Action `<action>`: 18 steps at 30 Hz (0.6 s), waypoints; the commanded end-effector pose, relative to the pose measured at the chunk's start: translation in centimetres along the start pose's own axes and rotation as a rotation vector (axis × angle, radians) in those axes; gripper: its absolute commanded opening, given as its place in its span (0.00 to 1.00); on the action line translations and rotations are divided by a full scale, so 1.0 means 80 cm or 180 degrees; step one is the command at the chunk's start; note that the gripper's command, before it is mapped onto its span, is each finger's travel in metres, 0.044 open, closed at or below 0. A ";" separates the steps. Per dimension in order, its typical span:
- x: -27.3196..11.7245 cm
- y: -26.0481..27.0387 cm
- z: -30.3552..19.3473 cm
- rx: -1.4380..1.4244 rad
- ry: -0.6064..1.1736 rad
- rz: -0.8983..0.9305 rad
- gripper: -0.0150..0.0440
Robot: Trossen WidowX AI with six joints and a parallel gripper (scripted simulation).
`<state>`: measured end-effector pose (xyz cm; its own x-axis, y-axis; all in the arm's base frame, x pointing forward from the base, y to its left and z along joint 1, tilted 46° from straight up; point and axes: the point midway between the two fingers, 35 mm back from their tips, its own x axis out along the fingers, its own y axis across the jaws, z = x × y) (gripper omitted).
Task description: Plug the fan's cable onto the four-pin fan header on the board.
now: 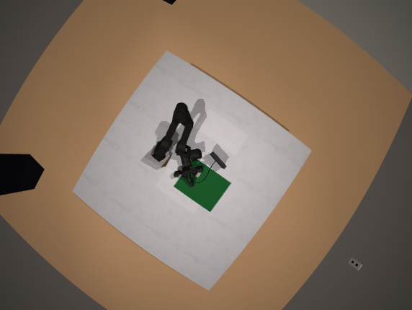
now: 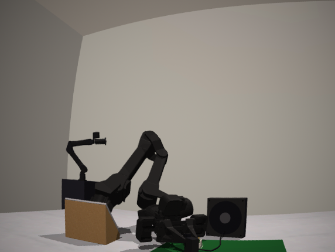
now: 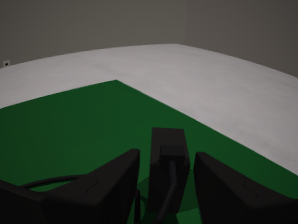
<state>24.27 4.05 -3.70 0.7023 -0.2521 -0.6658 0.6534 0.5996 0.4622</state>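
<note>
The green board (image 1: 212, 195) (image 2: 257, 245) (image 3: 75, 125) lies flat. The fan (image 1: 218, 160) (image 2: 225, 218) stands upright behind it, and its black cable (image 2: 220, 242) (image 3: 55, 179) runs over the board to the fingers. My gripper (image 1: 191, 183) (image 2: 191, 238) (image 3: 166, 159) is low over the board, open a little. In the wrist view the dark plug (image 3: 168, 136) stands between the two fingers, with a gap on each side. A small cream part (image 1: 198, 174) (image 2: 200, 244) sits on the board beside the fingers. The plug's lower end and the header under it are hidden.
A brown wedge-shaped block (image 2: 85, 221) stands near the arm's base. A second, smaller-looking black arm (image 2: 77, 158) stands on a dark box (image 2: 73, 193) in the back left of the exterior view. The light grey surface (image 1: 144, 216) surrounds the board.
</note>
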 end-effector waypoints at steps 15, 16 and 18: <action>-0.012 0.007 0.004 0.0004 0.0006 -0.0004 0.49; -0.015 0.008 0.004 0.0004 0.0007 -0.0005 0.49; -0.021 0.010 0.006 0.0006 0.0009 -0.0007 0.49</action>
<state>23.75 4.27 -2.93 0.6942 -0.2504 -0.6748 0.6569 0.6036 0.4517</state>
